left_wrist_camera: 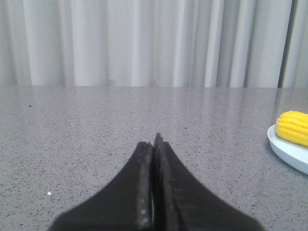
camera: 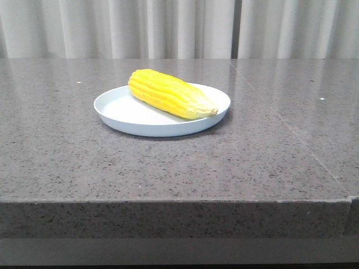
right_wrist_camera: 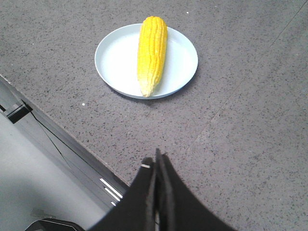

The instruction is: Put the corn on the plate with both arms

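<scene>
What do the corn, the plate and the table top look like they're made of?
Corn: probably moulded plastic, going by its uniform bright yellow and soft sheen.
Plate: pale blue-white with a smooth satin surface and no pattern; it could be plastic or glazed ceramic.
Table: grey speckled stone or a stone-look composite, polished enough to reflect the curtain, with a seam line on the right.

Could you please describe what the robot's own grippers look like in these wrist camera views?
Only the fingers show. The left gripper has two matte black fingers, broad at the base and tapering to a narrow tip, with a rough textured strip along the inner edges. The right gripper looks the same: black, wedge-shaped fingers, with a small pale fleck near one tip. No markings or arm links are visible.
</scene>
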`<state>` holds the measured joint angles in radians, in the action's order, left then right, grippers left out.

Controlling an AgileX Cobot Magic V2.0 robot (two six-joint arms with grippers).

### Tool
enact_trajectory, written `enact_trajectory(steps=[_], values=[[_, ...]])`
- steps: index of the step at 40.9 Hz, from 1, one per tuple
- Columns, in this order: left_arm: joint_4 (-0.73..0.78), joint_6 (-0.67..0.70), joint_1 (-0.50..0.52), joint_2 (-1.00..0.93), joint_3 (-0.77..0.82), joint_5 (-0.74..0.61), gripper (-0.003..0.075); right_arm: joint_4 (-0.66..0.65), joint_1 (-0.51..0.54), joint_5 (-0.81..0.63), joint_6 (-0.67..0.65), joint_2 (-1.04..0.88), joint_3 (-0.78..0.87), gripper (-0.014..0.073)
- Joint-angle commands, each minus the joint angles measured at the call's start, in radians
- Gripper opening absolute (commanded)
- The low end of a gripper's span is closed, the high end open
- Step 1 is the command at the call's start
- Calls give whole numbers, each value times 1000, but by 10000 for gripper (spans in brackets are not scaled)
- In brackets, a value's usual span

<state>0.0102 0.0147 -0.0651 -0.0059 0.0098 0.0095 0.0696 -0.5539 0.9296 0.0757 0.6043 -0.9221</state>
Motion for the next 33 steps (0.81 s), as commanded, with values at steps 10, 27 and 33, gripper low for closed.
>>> enact_trajectory(steps=[10, 27, 33], values=[[-10, 11, 2, -16, 22, -85, -20, -16, 7, -101, -2, -25, 2, -87], [-10, 11, 2, -16, 22, -85, -20, -46, 324, -585, -1, -341, 444, -86], [-10, 11, 2, -16, 22, -85, -20, -45, 403, -762, -2, -450, 652, -86]])
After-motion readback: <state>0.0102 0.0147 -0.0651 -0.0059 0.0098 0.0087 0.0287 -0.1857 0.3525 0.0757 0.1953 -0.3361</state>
